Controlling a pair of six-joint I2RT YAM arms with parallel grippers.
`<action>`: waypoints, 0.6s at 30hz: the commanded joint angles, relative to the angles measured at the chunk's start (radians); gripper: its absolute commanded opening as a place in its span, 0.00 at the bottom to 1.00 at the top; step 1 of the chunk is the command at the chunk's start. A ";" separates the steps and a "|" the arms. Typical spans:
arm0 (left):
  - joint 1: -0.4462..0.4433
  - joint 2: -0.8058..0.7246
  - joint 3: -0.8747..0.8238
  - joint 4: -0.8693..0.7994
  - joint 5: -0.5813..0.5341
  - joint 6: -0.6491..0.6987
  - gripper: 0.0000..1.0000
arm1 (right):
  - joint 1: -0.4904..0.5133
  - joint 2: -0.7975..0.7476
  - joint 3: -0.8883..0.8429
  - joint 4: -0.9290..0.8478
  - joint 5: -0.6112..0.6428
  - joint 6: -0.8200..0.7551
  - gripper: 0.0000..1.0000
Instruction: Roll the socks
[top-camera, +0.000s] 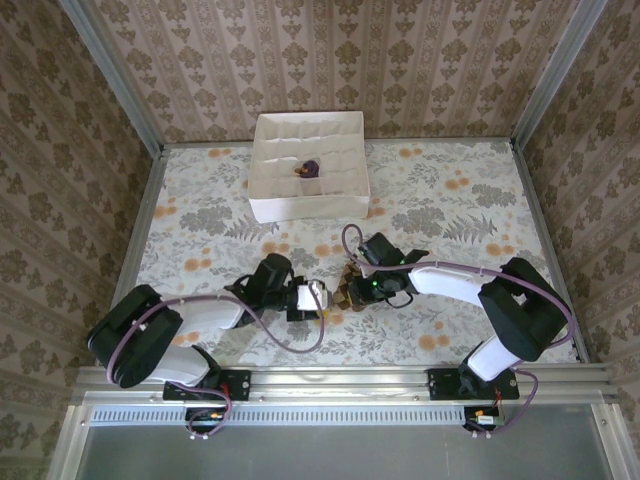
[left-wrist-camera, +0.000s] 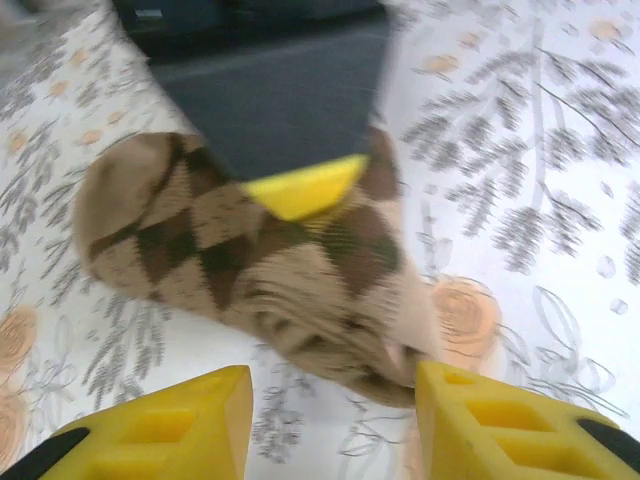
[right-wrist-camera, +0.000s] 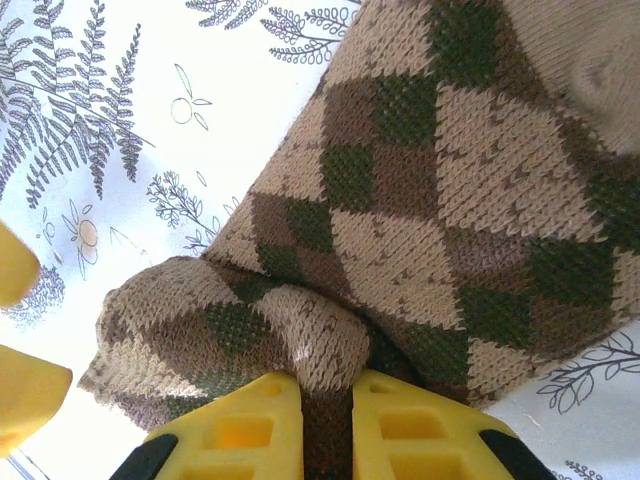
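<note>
The purple sock (top-camera: 309, 168) sits bundled in the far box (top-camera: 300, 208), while the checked sock (right-wrist-camera: 420, 200) lies only partly rolled mid-worktop (top-camera: 200, 230), right fingers (right-wrist-camera: 245, 430) pinching its fold, left fingers (left-wrist-camera: 180, 425) spread beside it.

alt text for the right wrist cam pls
The right tool is shut on a fold of the brown-and-tan diamond-checked sock, which spreads up and to the right across a white tablecloth printed with ferns and flowers. The yellow tips of the left tool stand apart at the left edge.
</note>
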 joint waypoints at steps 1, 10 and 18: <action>-0.050 -0.005 -0.029 0.093 -0.135 0.172 0.45 | -0.010 0.124 -0.071 -0.128 0.100 0.008 0.12; -0.140 0.024 -0.015 0.116 -0.198 0.283 0.45 | -0.019 0.159 -0.044 -0.159 0.078 -0.011 0.12; -0.150 0.117 0.020 0.098 -0.223 0.306 0.48 | -0.025 0.182 -0.026 -0.174 0.059 -0.024 0.11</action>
